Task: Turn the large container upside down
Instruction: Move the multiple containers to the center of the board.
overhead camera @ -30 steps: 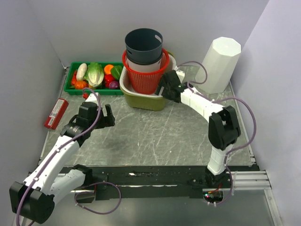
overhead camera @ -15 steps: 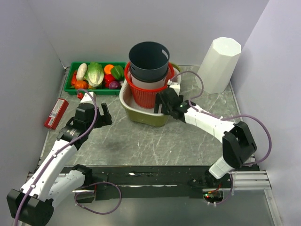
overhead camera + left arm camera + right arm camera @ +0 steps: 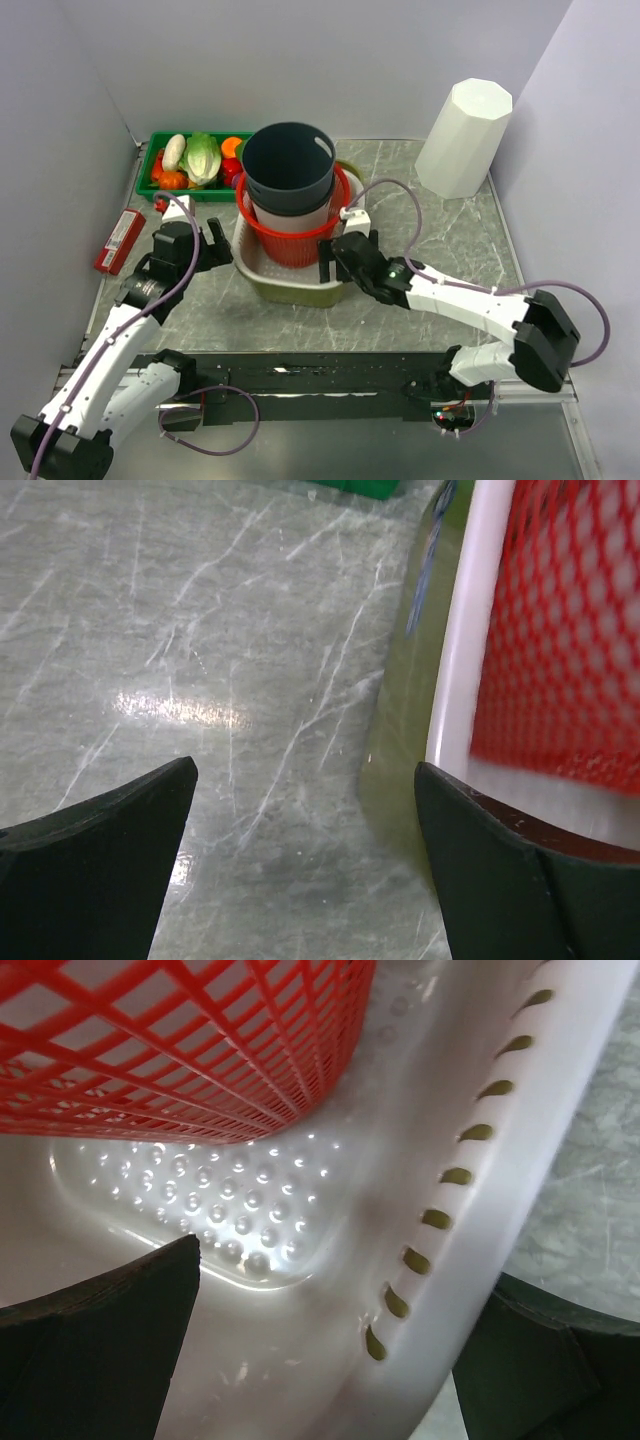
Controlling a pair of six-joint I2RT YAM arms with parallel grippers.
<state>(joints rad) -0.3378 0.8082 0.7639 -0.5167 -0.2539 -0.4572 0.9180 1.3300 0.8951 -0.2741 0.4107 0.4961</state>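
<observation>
Basin (image 3: 285, 290) sits on the table (image 3: 430, 240), basket (image 3: 290, 235) inside; note your right gripper (image 3: 335, 252) straddles its rim, jaws wide apart, while your left gripper (image 3: 220, 247), also spread, hangs just beside its left wall.

Four vessels sit nested: one olive basin (image 3: 285, 285), one red mesh basket (image 3: 290, 245), one pale pot (image 3: 290, 218), one dark bucket (image 3: 290, 195). Left of the basin are one green tray (image 3: 160, 194) holding perhaps seven vegetables (image 3: 203, 157), and one red packet (image 3: 119, 241). Right of it stands one white bin (image 3: 463, 140).

The large container (image 3: 285, 292) is olive-green outside, white inside — with a dimpled floor. Red lattice basket (image 3: 295, 245), dark grey bucket (image 3: 290, 160); the bench (image 3: 450, 240) is grey-green, white-veined.
</observation>
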